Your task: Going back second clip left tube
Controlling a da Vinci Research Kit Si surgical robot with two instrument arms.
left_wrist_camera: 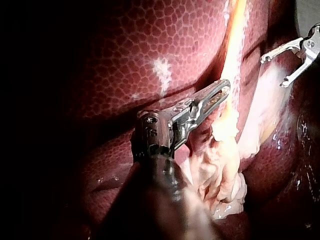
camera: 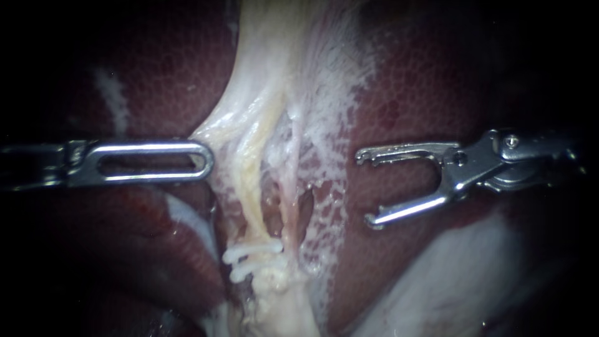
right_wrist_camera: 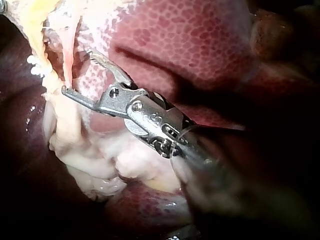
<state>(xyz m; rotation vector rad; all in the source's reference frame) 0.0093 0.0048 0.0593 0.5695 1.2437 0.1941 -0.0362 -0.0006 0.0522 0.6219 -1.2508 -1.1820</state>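
At the lower centre of the endoscope frame, two small white plastic clips [camera: 253,249] [camera: 249,268] sit one just below the other across the pale yellow left tube [camera: 253,187]. This tube runs down the middle of the picture through a fan of whitish, stringy tissue [camera: 268,75]. Just to its right lies a thinner pinkish tube [camera: 291,181], with a dark gap between the two above the clips.

At mid left, the slender steel left instrument [camera: 207,159] reaches in level. Its slotted jaws lie together, and the rounded tip rests against the left edge of the whitish tissue. Whether any tissue is pinched there does not show. In the left wrist view the same instrument [left_wrist_camera: 225,87] has its tip at the yellow tube, above the lumpy pale tissue.

At mid right, the silver right instrument [camera: 365,187] has its two hooked jaws spread wide with nothing between them. It hovers over the mottled dark red liver [camera: 424,93], well apart from both tubes and from the clips. In the right wrist view the spread jaws [right_wrist_camera: 80,72] point toward the pale tissue ahead, with the liver beneath them
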